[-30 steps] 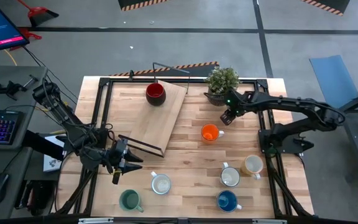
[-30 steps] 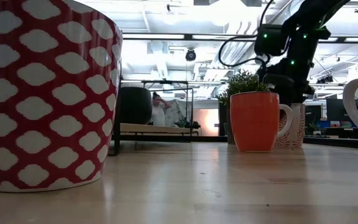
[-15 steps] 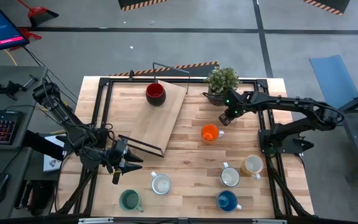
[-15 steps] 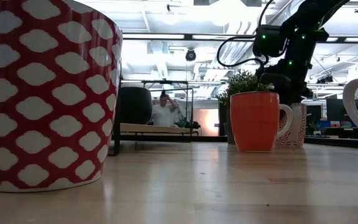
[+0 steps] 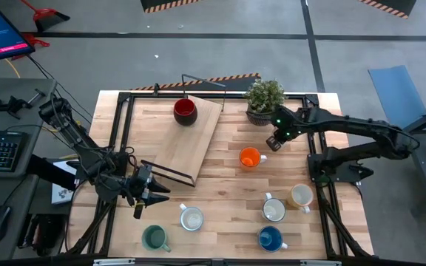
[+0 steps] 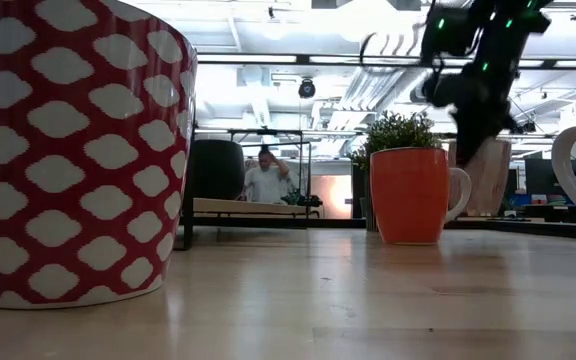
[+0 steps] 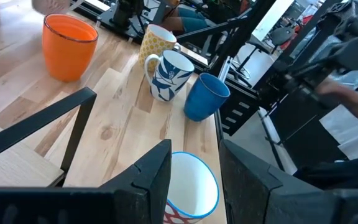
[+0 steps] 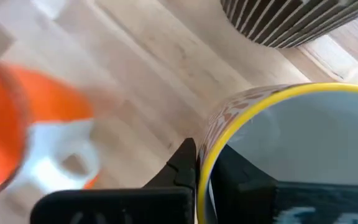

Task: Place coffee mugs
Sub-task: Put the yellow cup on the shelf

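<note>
The right gripper (image 5: 274, 140), at upper right of the high view, pinches the rim of a yellow-rimmed mug (image 8: 278, 149), lifted for carrying beside the orange mug (image 5: 250, 157). The left gripper (image 5: 154, 193), lower left, waits unclenched.

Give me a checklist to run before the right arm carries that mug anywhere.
1. Grip: the right gripper pinches the wall of the yellow-rimmed mug, one finger inside the rim. Ok.
2. Lift: in the low view the mug hangs above the tabletop. Ok, as far as that view shows.
3. Orange mug: it stands close beside the gripper, apart from it in the high view. Ok, but tight.
4. Potted plant: it is right next to the held mug, and the gap is unclear. Cannot tell.
5. Left gripper: open, waiting at the table's left side, far from the path. Ok.
</note>
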`<action>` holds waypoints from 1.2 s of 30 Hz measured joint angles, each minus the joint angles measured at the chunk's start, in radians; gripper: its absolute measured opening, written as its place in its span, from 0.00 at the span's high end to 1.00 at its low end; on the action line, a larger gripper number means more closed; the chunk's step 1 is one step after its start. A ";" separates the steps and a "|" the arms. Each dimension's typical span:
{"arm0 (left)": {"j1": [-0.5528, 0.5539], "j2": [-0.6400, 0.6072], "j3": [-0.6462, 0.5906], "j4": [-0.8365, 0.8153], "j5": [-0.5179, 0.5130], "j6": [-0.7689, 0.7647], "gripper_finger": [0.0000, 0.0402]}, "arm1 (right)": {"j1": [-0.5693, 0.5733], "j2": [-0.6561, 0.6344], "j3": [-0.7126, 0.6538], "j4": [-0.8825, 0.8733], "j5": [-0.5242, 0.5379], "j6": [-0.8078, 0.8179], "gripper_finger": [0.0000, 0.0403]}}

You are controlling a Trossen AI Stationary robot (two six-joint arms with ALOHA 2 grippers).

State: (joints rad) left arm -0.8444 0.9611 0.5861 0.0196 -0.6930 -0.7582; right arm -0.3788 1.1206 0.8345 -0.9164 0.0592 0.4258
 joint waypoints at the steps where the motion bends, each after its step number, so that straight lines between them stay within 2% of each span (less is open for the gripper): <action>1: 0.000 0.000 0.000 0.000 0.000 0.000 0.69 | 0.016 -0.021 0.015 -0.019 0.007 0.008 0.99; 10: 0.000 0.000 0.000 0.000 0.000 0.000 0.69 | 0.156 -0.159 0.202 -0.074 0.069 0.072 1.00; 17: 0.000 0.000 0.000 0.000 0.000 0.001 0.69 | 0.198 -0.114 0.358 0.044 0.091 -0.017 1.00; 21: 0.000 0.000 0.000 0.000 0.000 0.002 0.69 | 0.191 -0.005 0.457 0.081 0.072 -0.107 1.00; 27: 0.000 0.000 0.000 -0.001 0.000 0.003 0.69 | 0.170 0.243 0.686 0.070 0.005 -0.267 1.00; 36: 0.000 0.000 0.000 -0.001 0.000 0.003 0.69 | 0.156 0.615 1.079 -0.124 -0.116 -0.457 1.00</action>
State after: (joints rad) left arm -0.8448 0.9611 0.5861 0.0189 -0.6926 -0.7555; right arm -0.2226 1.7356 1.9133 -1.0402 -0.0572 -0.0315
